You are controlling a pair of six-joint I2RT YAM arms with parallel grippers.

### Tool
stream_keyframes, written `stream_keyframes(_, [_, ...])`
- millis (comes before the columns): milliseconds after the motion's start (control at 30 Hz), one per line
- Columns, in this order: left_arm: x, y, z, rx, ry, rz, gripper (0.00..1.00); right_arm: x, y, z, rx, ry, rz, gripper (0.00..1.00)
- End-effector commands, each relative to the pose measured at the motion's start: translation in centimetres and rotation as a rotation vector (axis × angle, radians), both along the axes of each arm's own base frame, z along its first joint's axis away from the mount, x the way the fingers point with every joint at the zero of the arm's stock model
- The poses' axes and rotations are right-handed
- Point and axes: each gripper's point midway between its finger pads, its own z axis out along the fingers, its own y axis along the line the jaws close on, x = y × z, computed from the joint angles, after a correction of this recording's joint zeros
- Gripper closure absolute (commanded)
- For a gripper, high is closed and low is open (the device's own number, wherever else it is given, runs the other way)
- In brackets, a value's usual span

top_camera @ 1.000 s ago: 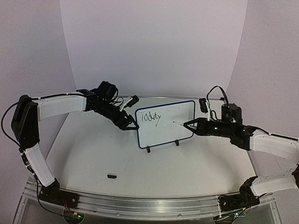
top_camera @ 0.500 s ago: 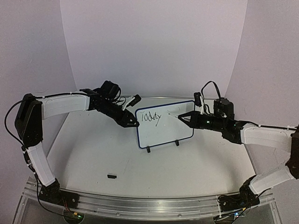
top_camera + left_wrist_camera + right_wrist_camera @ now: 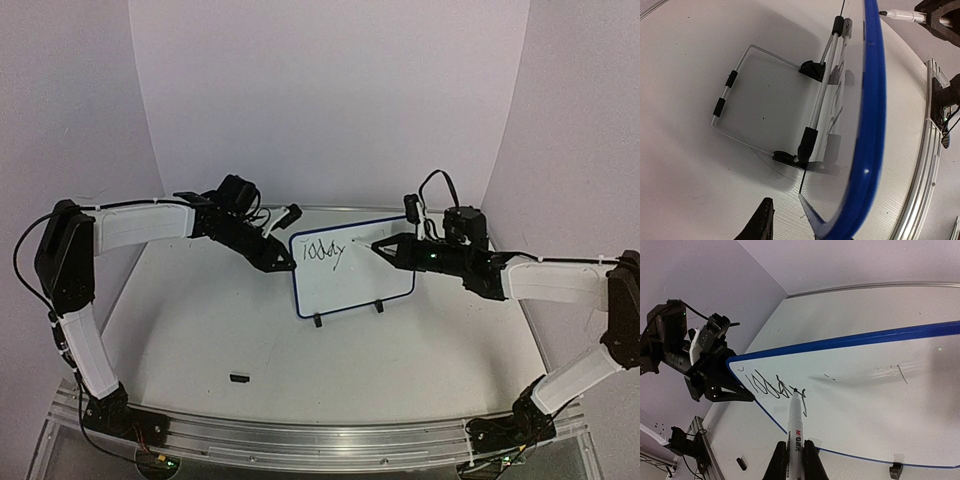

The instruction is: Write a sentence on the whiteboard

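The whiteboard (image 3: 360, 275) has a white face with a blue rim and black feet, and the sentence (image 3: 322, 252) on it is thin black script. The marker pen (image 3: 795, 425) is white with a black tip and red and black print. The left arm (image 3: 130, 228) and right arm (image 3: 550, 282) are white with black joints, over a white surface (image 3: 200, 320) with pale lilac walls (image 3: 330, 90) behind.

Looking at the top view, I have open table (image 3: 200, 330) across the lower middle, where only a small black bit (image 3: 239, 378) lies. The whiteboard (image 3: 352, 264) blocks the centre. The left gripper (image 3: 288, 268) crowds its left edge. The right gripper (image 3: 382, 247), gripping a pen (image 3: 795, 425), sits at its face. A wire stand (image 3: 719, 106) fills the space behind.
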Motion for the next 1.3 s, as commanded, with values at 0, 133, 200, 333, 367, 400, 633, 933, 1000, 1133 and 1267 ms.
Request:
stream_keyframes(0, [0.5,-1.1,1.1,-0.02,-0.047,-0.015,0.74,1.0,0.7,2.1,0.032,-0.058,-0.014,1.0])
stream_keyframes(133, [0.4,-1.2,1.2,-0.023,-0.046,-0.023,0.76,1.3,0.8,1.6,0.025,-0.049,-0.021,1.0])
stream_keyframes(200, [0.3,-1.3,1.1,-0.024,-0.044,-0.025,0.77,1.4,0.8,1.5,0.024,-0.047,-0.023,1.0])
stream_keyframes(333, [0.3,-1.4,1.0,-0.022,-0.042,-0.028,0.84,1.5,0.9,1.5,0.027,-0.048,-0.022,1.0])
stream_keyframes(367, [0.3,-1.3,0.9,-0.02,-0.042,-0.028,0.86,1.4,0.9,1.5,0.028,-0.048,-0.022,1.0])
stream_keyframes(400, [0.3,-1.3,0.8,-0.018,-0.042,-0.028,0.88,1.4,0.9,1.5,0.03,-0.049,-0.02,1.0])
stream_keyframes(633, [0.2,-1.3,0.3,-0.001,-0.039,-0.037,0.96,1.3,1.1,1.7,0.04,-0.052,-0.01,1.0])
stream_keyframes(933, [-0.2,-1.3,-0.4,0.027,-0.045,-0.049,1.0,1.3,1.3,1.5,0.034,-0.052,-0.009,1.0])
stream_keyframes(1000, [-0.1,-1.3,-0.6,0.034,-0.048,-0.046,1.0,1.4,1.4,1.4,0.033,-0.049,-0.007,1.0])
stream_keyframes(1133, [-0.2,-1.3,-0.8,0.042,-0.05,-0.049,1.0,1.6,1.5,1.0,0.028,-0.042,-0.013,1.0])
stream_keyframes(1267, [-0.2,-1.3,-0.8,0.046,-0.052,-0.05,1.0,1.7,1.4,0.9,0.024,-0.043,-0.027,1.0])
